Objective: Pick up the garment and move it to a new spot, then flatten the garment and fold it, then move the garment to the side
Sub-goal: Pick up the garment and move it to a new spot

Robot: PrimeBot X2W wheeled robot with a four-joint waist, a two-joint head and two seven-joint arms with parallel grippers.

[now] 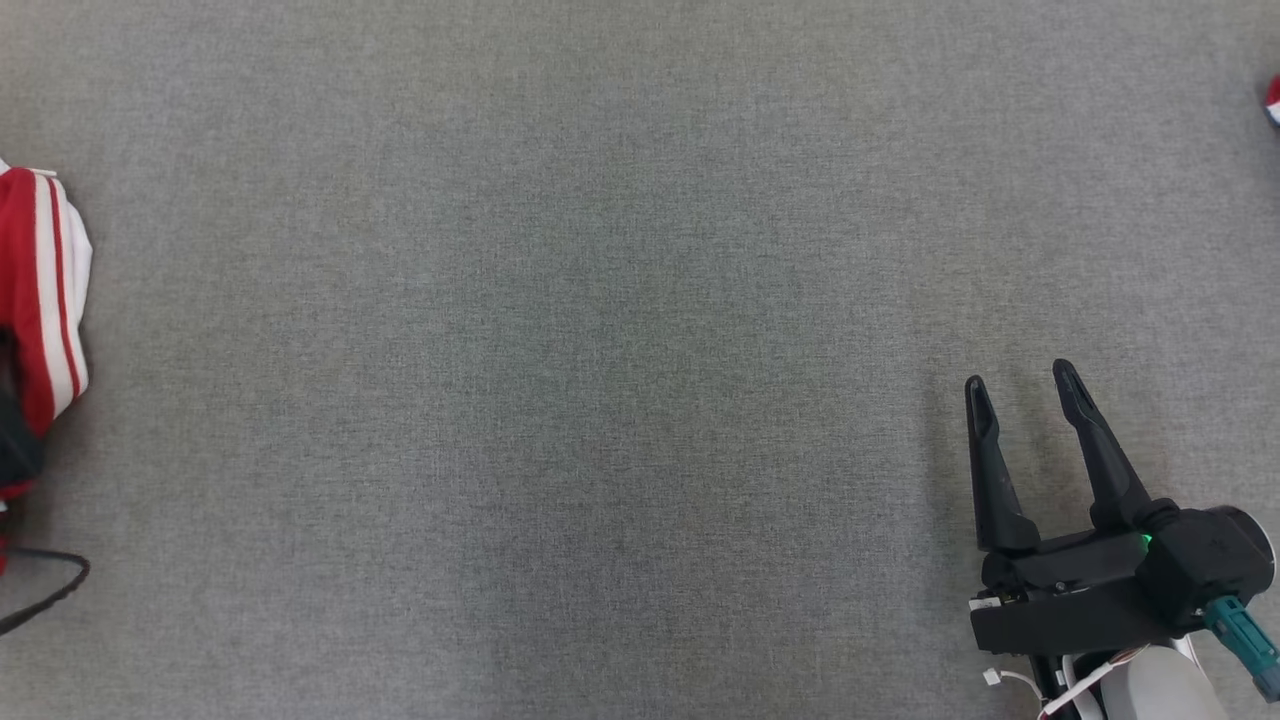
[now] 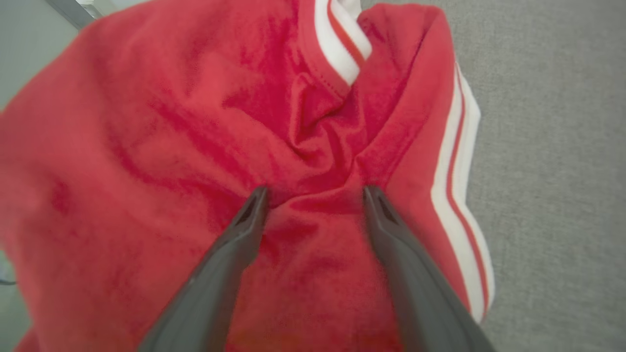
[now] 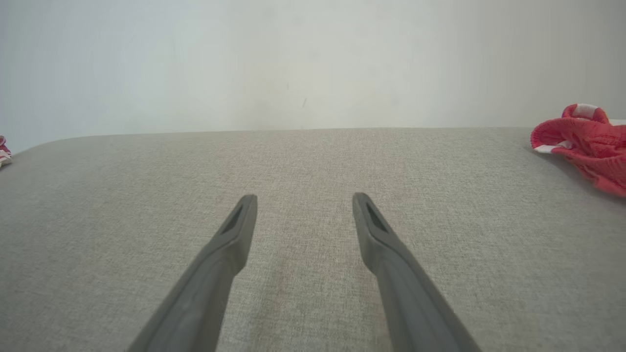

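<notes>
The garment [image 2: 186, 122] is red cloth with white stripes along its edge, lying crumpled on the grey fabric surface [image 2: 552, 146]. In the head view the garment [image 1: 45, 290] pokes in at the far left edge. My left gripper [image 2: 315, 193] is open right over it, both fingertips down at the wrinkled cloth with a raised fold between them. My right gripper [image 1: 1020, 378] rests at the lower right of the surface, open and holding nothing, far from the garment. In its own wrist view the right gripper [image 3: 303, 198] points across bare grey fabric.
A second bunched red and white cloth [image 3: 587, 142] lies at the far right of the surface, with just a sliver of this cloth [image 1: 1272, 100] in the head view. A black cable [image 1: 50, 585] loops at the lower left. A pale wall [image 3: 313, 58] stands behind the surface's far edge.
</notes>
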